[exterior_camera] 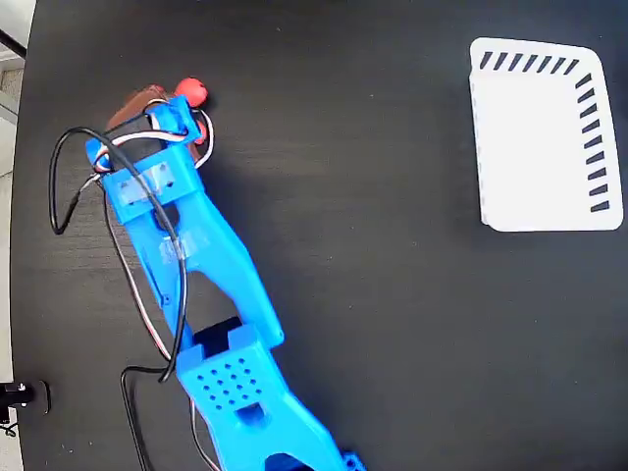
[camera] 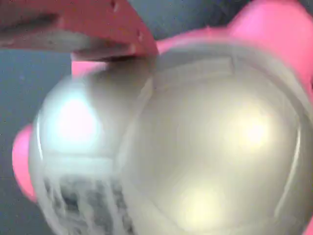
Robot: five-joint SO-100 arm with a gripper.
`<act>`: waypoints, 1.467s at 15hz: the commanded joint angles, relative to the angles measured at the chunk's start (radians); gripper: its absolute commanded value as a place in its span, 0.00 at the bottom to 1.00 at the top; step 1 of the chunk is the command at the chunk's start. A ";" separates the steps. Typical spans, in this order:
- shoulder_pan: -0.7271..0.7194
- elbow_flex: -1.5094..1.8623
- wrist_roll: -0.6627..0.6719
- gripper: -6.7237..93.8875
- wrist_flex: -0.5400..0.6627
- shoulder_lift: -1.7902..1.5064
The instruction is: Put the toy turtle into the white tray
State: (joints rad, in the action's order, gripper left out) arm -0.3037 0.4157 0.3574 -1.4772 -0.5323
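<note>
My pincer (exterior_camera: 162,103) hung at ten o'clock on the black counter (exterior_camera: 373,294), right over the turtle (exterior_camera: 191,93); whether its jaws were open or closed I could not tell. In the wrist view the turtle's silver shell (camera: 195,147) filled nearly everything, one finger (camera: 88,24) just above it. The tray (exterior_camera: 540,137) lay well apart at two o'clock.

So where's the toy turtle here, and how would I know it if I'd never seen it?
In the fixed view, follow the blue robot arm up the black table to its tip at the upper left, far from the white tray at the upper right. The toy turtle sits right there, mostly hidden by the arm. It's the only red-pink thing, and the wrist view shows its shiny silver shell.
</note>
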 commanded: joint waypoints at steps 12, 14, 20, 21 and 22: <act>0.020 0.529 -0.181 0.03 -0.098 -0.836; 0.080 0.641 -0.212 0.03 -0.155 -1.019; 0.423 0.865 -0.146 0.03 -0.236 -1.341; 0.497 0.864 -0.137 0.03 -0.238 -1.348; 0.568 0.859 -0.124 0.03 -0.238 -1.350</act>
State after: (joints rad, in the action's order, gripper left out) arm 0.1825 1.2931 0.2056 -1.7089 -1.7840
